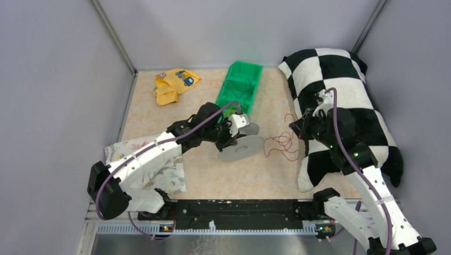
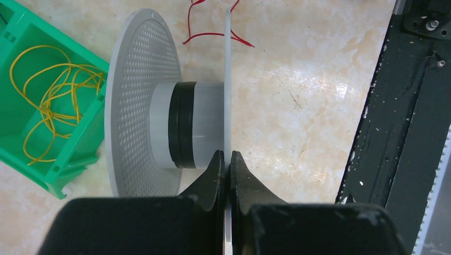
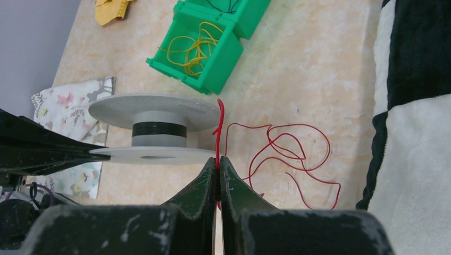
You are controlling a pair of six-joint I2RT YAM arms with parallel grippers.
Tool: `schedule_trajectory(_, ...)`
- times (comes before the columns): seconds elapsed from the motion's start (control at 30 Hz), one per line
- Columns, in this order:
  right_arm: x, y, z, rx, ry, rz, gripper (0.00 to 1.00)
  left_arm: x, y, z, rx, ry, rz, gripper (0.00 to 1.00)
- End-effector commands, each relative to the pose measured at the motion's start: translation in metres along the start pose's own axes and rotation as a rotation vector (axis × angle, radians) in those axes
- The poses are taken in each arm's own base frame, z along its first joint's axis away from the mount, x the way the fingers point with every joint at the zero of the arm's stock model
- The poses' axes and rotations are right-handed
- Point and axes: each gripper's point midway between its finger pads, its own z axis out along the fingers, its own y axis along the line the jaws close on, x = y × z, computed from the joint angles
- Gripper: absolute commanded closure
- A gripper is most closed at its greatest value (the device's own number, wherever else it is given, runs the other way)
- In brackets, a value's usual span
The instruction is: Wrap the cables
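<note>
No readable text, label, brand or number anywhere.

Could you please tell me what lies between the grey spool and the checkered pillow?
Loose loops of the red wire lie there, part of it pinched in the right claw; otherwise bare tabletop. The right wrist view shows it best.

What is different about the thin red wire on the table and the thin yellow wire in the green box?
The thin red wire sprawls in loose loops on the beige table; the thin yellow wire sits coiled inside a compartment of the green plastic box. The right gripper pinches the red wire, while nothing touches the yellow wire. Both are thin and curly.
</note>
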Motion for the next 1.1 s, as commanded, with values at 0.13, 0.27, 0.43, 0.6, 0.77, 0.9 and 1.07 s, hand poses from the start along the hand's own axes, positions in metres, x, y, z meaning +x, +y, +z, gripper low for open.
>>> schedule_trajectory(0.13, -0.009, 0.01, 0.007, -0.054, -0.028, 0.021, 1.0, -0.035, 0.014, -0.016, -0.063, -0.115, 0.065, 1.0)
schedule_trajectory(0.27, -0.008, 0.008, 0.007, -0.043, -0.031, 0.02, 1.0, -0.036, 0.01, -0.013, -0.022, -0.094, 0.057, 0.97)
schedule_trajectory(0.43, -0.008, 0.007, 0.005, -0.04, -0.035, 0.019, 1.0, -0.036, 0.012, -0.008, -0.018, -0.071, 0.015, 0.76)
schedule_trajectory(0.6, -0.008, 0.006, 0.005, -0.034, -0.035, 0.016, 1.0, -0.039, 0.013, -0.007, -0.021, -0.082, 0.004, 0.48)
schedule_trajectory(0.77, -0.008, 0.005, 0.005, -0.03, -0.035, 0.013, 1.0, -0.048, 0.012, -0.01, -0.018, -0.106, 0.004, 0.43)
schedule_trajectory(0.9, -0.007, 0.005, 0.007, -0.033, -0.03, 0.013, 1.0, -0.069, 0.011, -0.024, -0.02, -0.145, 0.005, 0.4)
schedule_trajectory(1.07, -0.005, 0.008, 0.009, -0.052, -0.018, 0.001, 1.0, -0.088, 0.008, -0.042, -0.03, -0.188, -0.01, 0.25)
